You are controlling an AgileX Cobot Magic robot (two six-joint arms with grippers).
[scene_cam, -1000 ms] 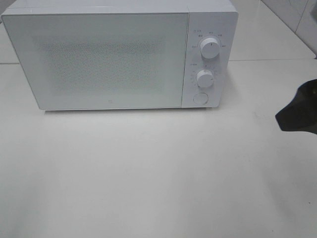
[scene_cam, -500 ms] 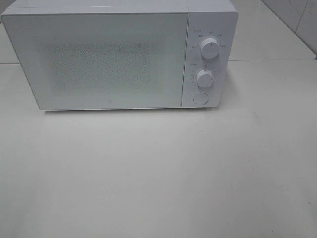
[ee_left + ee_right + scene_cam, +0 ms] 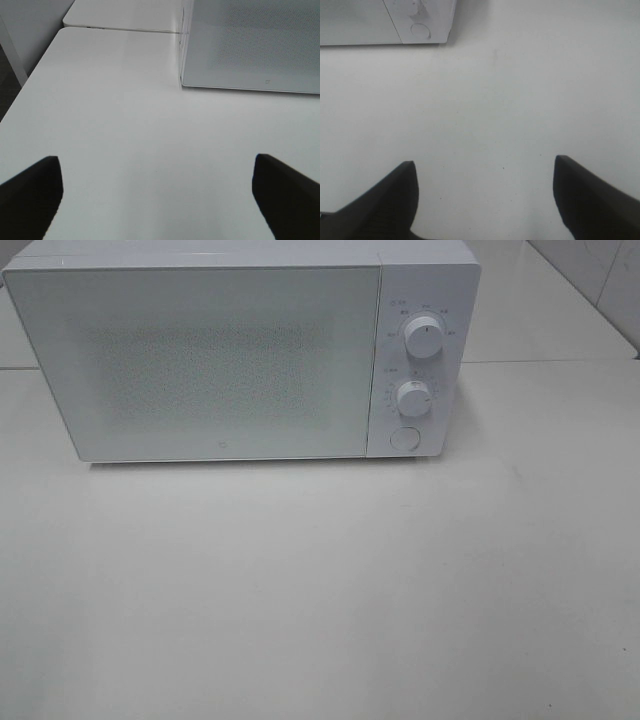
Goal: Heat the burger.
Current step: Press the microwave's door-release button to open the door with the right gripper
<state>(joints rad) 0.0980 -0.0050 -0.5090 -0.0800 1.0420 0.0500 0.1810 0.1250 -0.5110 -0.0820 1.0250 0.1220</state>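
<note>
Two pincers, both released and empty: left pincer (image 3: 154,158) hangs low over bare counter (image 3: 320,600) near the microwave's (image 3: 420,280) left front corner, right pincer (image 3: 484,160) over counter in front of the control panel end. Neither arm shows in the overhead view.

Burger: not visible anywhere. Not on the counter, not in either pincer. Door (image 3: 200,360) is shut and its speckled front hides the inside, so can't tell if the burger sits in there.

Step, my guess: work the controls with the right arm, as it is nearer the panel. Which control depends on where the burger is, and that is unknown.

Doing it well:
- If the door must open, push the round button (image 3: 404,438) at the panel's bottom squarely with one fingertip, so it doesn't slip off.
- Keep the left pincer out of the door's swing; can't tell the hinge side.
- If starting the heat, centre the jaws across the lower knob (image 3: 412,398) and turn without dragging; the oven could slide on this smooth counter.
- Don't bump the upper knob (image 3: 424,338).
</note>
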